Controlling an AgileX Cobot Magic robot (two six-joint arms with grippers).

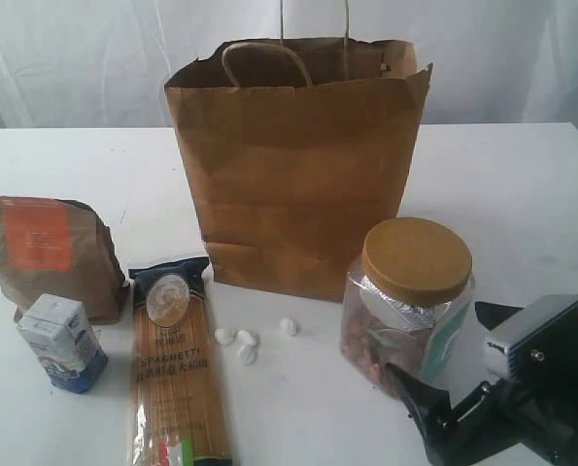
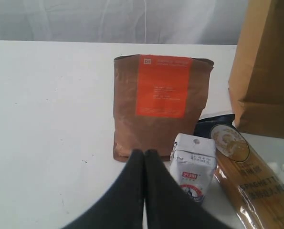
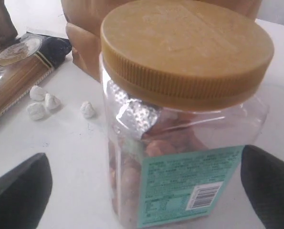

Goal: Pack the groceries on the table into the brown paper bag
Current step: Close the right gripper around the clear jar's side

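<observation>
The right gripper (image 3: 142, 160) is standing wide open and is holding nothing. The jar (image 1: 410, 296), clear with a tan screw lid, is standing upright on the table (image 1: 522, 184) in the gap between the two fingers. One finger is showing a strip of bare table between itself and the jar. The other is sitting close against the labelled side, and whether it is touching cannot be told.

The step in hand seems to be grasping this jar to lift it into the paper bag (image 1: 293, 165), which is standing open-mouthed just beyond the jar, ahead of the jaws. To do it well, the arm is probably best pushing in until the widest part of the jar is sitting squarely between the pads. It should then close on the body below the lid, not on the lid's rim, where the grip could slip. The jar looks wide and smooth, so an even, centred squeeze matters. The lift will need to clear the bag's top edge and handles before lowering.

The left gripper (image 2: 144, 155) is clenched shut on nothing. The brown pouch (image 2: 161, 107) is standing ahead of its tips and the small carton (image 2: 194, 167) just off to one side of them. It is keeping well away from the jar.
</observation>
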